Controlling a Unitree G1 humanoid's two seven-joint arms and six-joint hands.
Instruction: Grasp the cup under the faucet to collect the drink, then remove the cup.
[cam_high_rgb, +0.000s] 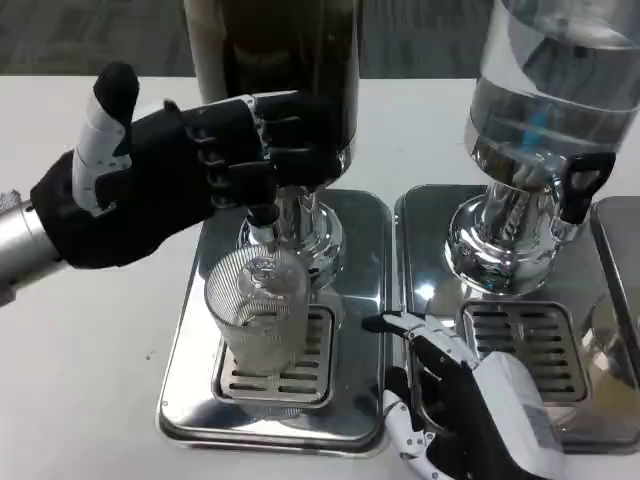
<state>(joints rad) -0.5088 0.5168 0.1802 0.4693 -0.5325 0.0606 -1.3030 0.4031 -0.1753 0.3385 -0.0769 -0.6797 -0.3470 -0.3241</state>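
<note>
- Left hand (190, 170): fingers held out nearly straight at the faucet of the dark-drink dispenser (275, 60).
- Right hand (470, 400): low, beside the tray (190, 400), fingers apart, holding nothing.
- Cup (258, 310): ribbed clear glass, upright on the drip grate under the faucet; fill level could not be told.
- Second dispenser (545, 90): held clear liquid.
- Risk, judged: unheld cup could overflow or tip if flow ran long.

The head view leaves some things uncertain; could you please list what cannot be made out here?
- Faucet lever: covered by the left hand.
- Liquid level in the cup: clear ribbed glass, no telling.
- Right hand: cut off by the bottom edge.
- Both dispensers' tops, dark and clear: cut off by the top edge.
</note>
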